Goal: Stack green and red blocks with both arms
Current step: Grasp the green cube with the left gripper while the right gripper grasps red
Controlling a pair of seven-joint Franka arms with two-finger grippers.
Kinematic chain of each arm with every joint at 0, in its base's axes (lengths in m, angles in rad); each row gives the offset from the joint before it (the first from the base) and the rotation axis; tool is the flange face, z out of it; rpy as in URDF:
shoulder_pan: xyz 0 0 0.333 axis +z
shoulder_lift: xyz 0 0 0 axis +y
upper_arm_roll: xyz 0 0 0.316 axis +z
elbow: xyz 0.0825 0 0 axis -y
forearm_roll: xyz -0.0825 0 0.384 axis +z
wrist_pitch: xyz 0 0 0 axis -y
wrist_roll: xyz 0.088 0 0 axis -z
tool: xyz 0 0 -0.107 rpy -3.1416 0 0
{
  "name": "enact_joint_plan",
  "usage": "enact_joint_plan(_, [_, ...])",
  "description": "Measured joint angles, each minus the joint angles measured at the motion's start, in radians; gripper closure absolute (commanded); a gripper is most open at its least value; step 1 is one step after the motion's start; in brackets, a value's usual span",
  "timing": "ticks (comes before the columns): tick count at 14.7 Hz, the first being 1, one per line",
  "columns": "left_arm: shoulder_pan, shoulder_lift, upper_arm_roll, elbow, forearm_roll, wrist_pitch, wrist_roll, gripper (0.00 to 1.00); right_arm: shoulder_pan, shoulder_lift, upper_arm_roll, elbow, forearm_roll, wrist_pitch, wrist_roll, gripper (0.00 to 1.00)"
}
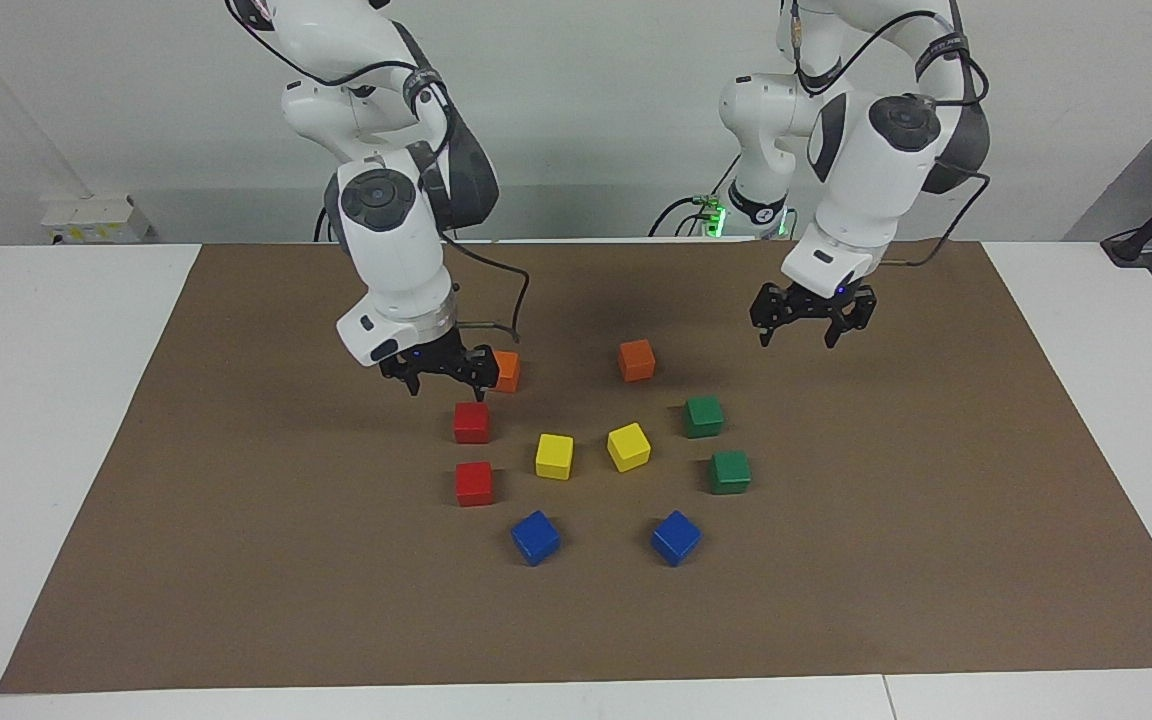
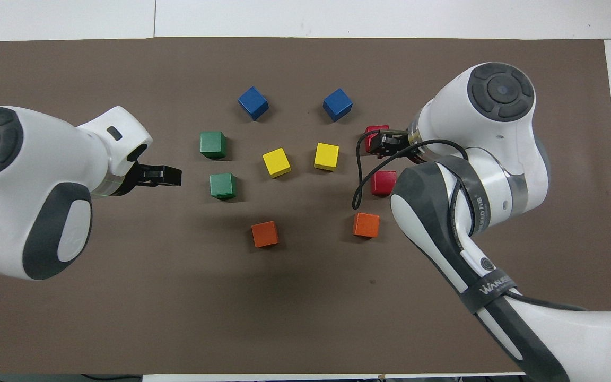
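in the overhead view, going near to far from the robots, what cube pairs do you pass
The two small matte orange cubes → the green cube nearer the robots level with the nearer red cube → the two yellow cubes → the two blue cubes. The farther green and red cubes overlap the yellow row, so they are left out.

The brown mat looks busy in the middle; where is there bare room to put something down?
The mat is bare in a wide band between the blue cubes and its edge farthest from the robots, and at both arms' ends. It is crowded in the middle, where eight cubes ring the yellow pair, with only narrow gaps.
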Motion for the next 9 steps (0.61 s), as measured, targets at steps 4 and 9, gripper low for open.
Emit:
enact_joint_plan(4, [-0.038,0.080,-0.001,-0.012,0.000,0.096,-0.029,0.00,0.007,-0.001,0.000,-0.071,0.000,0.045,0.033,0.03])
enact_joint_plan(9, [-0.090,0.160,-0.001,-0.024,0.000,0.184,-0.080,0.00,0.007,-0.002,-0.001,-0.135,0.000,0.116,0.033,0.03])
